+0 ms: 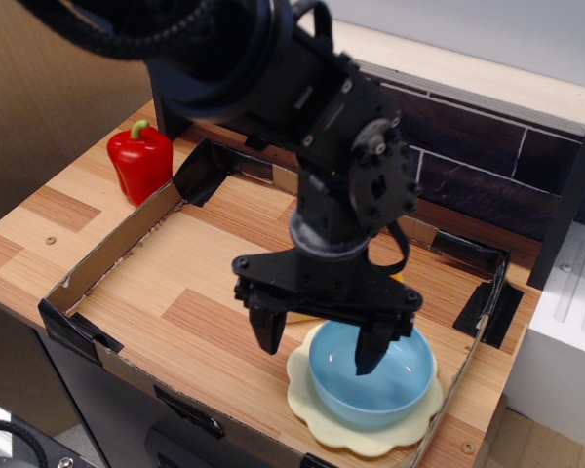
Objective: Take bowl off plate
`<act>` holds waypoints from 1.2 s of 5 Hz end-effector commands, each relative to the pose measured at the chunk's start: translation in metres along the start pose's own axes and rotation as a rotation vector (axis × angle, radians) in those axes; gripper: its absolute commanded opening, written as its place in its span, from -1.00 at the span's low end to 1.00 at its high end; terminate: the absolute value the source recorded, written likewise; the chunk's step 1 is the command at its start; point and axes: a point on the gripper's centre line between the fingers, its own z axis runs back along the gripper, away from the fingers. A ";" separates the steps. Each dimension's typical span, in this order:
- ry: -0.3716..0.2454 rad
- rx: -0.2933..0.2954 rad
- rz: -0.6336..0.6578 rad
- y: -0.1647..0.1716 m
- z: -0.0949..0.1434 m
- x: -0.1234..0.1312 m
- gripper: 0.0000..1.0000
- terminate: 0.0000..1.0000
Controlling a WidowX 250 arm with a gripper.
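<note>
The gripper (317, 341) hangs low over the near right corner of the cardboard tray (107, 261), jaws spread wide and holding nothing, and it straddles the left rim of the light blue bowl (385, 380): the right finger (367, 352) dips inside the bowl's hollow, the left finger (268, 329) sits outside, over the wood just off the plate's edge. The bowl itself sits square on the pale yellow scalloped plate (317, 414), which peeks out all around it, close to the tray's right wall. The step in hand looks like the grasp, and the setup reads well for a rim pinch; the trick now is depth, since the outer finger wants to come down beside the bowl wall without landing on the plate's wavy rim and pinning or tipping it. A glossy plastic wall like this may slip, so a firm, centred close on the rim seems wise, then a straight lift before any sideways travel, so the plate is not dragged along. The red pepper (140, 159) on the far left corner is well apart, no trouble there, and the open wood floor to the left looks like the obvious landing spot
</note>
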 end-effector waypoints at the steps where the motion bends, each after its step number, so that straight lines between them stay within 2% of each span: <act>1: -0.011 -0.043 -0.003 -0.002 -0.010 0.003 1.00 -1.00; 2: -0.017 -0.082 -0.023 -0.004 -0.014 0.003 -1.00 -1.00; 3: -0.025 -0.118 -0.025 -0.004 -0.007 0.003 -1.00 -1.00; 6: -0.072 -0.197 0.052 0.017 0.037 0.018 -1.00 -1.00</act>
